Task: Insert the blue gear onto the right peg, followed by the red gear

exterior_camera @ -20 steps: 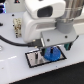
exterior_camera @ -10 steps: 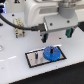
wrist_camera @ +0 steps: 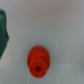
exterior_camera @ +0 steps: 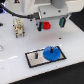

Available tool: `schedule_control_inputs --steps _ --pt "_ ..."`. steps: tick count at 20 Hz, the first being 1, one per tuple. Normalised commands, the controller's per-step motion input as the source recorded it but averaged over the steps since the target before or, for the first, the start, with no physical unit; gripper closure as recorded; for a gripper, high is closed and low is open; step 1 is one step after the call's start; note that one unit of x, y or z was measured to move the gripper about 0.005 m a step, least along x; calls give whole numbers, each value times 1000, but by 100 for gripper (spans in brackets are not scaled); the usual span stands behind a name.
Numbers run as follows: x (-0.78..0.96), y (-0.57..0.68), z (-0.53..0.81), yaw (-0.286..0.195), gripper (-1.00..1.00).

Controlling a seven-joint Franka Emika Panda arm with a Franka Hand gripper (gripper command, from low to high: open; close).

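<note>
The wide blue toothed plastic gear (exterior_camera: 50, 52) lies on the grey black-rimmed plate (exterior_camera: 34, 58). The small red plastic gear (exterior_camera: 46, 24) (wrist_camera: 38, 61) rests apart on the white desk (exterior_camera: 15, 50), between the pincer's (exterior_camera: 50, 24) spread-apart fingers — untouched.

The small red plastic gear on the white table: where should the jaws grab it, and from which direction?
Best from straight above, I think, closing across the raised centre hub of the small red plastic gear. It lies flat on the white table with free space around it, beneath the gripper.
</note>
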Motion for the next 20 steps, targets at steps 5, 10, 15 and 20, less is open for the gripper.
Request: schedule_control_inputs --steps 5,10,15,20 --pt "-579 215 -47 0 -100" --pt "-439 218 -162 0 -100" --pt "-178 119 -321 0 -100" --pt "-254 84 -293 0 -100"
